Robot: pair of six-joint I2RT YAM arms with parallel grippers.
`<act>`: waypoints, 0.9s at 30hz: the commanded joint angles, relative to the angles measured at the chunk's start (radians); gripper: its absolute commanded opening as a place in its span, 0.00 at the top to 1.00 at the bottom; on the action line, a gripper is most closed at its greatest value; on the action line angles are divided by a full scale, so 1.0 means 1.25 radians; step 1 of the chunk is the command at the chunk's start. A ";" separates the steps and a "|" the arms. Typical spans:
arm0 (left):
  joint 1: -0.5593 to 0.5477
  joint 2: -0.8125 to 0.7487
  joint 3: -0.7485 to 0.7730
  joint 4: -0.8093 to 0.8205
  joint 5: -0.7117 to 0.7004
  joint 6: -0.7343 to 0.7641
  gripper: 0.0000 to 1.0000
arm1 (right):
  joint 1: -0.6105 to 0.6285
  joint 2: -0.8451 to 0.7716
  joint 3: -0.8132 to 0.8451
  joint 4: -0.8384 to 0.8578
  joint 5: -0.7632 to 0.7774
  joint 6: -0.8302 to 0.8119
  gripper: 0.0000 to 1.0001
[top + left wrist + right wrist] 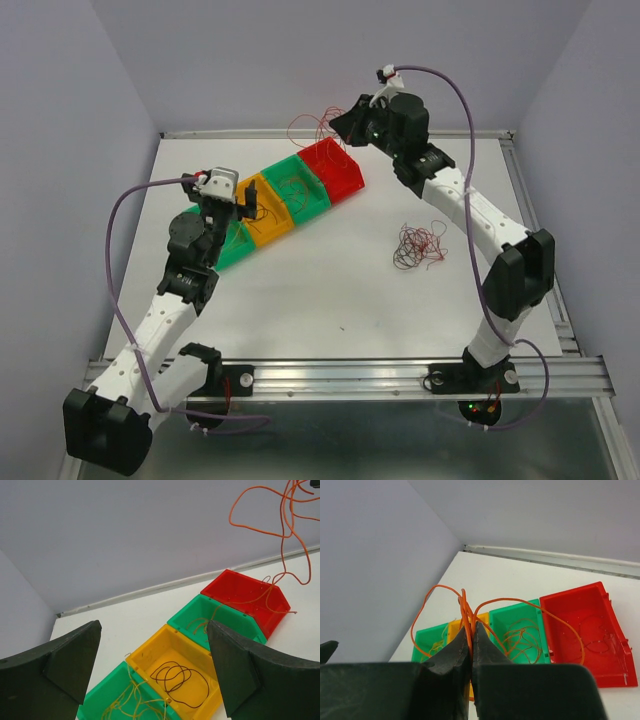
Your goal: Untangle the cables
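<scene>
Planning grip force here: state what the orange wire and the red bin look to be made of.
The orange wire looks like a thin plastic-insulated strand, smooth and slightly glossy; it stands in springy loops from the shut right gripper. The red bin is likely rigid moulded plastic: uniform colour, soft sheen, thin crisp walls.

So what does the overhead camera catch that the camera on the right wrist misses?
Only the overhead view shows the loose tangle of wires lying on the table, both whole arms, and the left fingers spread open by the bins. Only the right wrist view shows, close up, the right fingers pinched shut on an orange wire. Both show the row of four bins, green, yellow, green, red, and that wire hanging above them.
</scene>
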 commanded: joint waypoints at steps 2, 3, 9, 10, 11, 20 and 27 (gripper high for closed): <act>0.014 -0.007 0.034 0.031 -0.020 -0.006 0.01 | -0.002 0.107 0.132 0.092 0.012 -0.037 0.99; 0.013 -0.007 0.034 0.032 -0.020 -0.006 0.01 | 0.000 0.123 0.156 0.095 0.001 -0.040 0.99; 0.015 -0.001 0.036 0.031 -0.019 0.001 0.01 | 0.023 0.210 0.187 0.097 -0.019 -0.045 0.99; 0.016 -0.001 0.036 0.030 -0.018 0.001 0.01 | 0.036 0.214 0.184 0.097 -0.004 -0.050 0.99; 0.016 -0.001 0.036 0.030 -0.014 0.001 0.01 | 0.045 0.219 0.180 0.097 0.007 -0.061 0.99; 0.015 -0.007 0.036 0.024 0.000 0.002 0.01 | 0.138 0.298 0.155 0.097 0.193 -0.157 0.99; 0.015 -0.016 0.034 0.019 0.006 0.002 0.01 | 0.148 0.421 0.195 0.085 0.239 -0.149 0.99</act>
